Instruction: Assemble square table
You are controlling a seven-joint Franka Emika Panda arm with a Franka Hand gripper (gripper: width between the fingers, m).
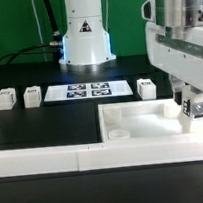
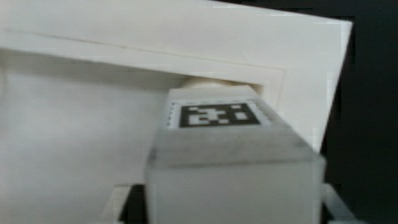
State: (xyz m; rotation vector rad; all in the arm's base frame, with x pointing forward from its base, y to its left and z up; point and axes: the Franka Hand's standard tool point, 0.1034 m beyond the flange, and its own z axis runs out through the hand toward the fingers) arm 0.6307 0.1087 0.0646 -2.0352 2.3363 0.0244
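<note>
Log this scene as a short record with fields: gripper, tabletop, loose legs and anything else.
gripper: shut on one small white tag-marked block leg, at a tabletop corner
tabletop: large white plastic square tabletop, rim up, flat on black table
loose legs: three, flanking the marker board
other: long low white border wall

The tabletop runs off the exterior view's right edge, and the arm is cropped at the top. Tags on the three loose legs are too small to read. In the wrist view the held leg blurs to grey near the lens and hides the corner beneath it; whether it is seated cannot be told.
</note>
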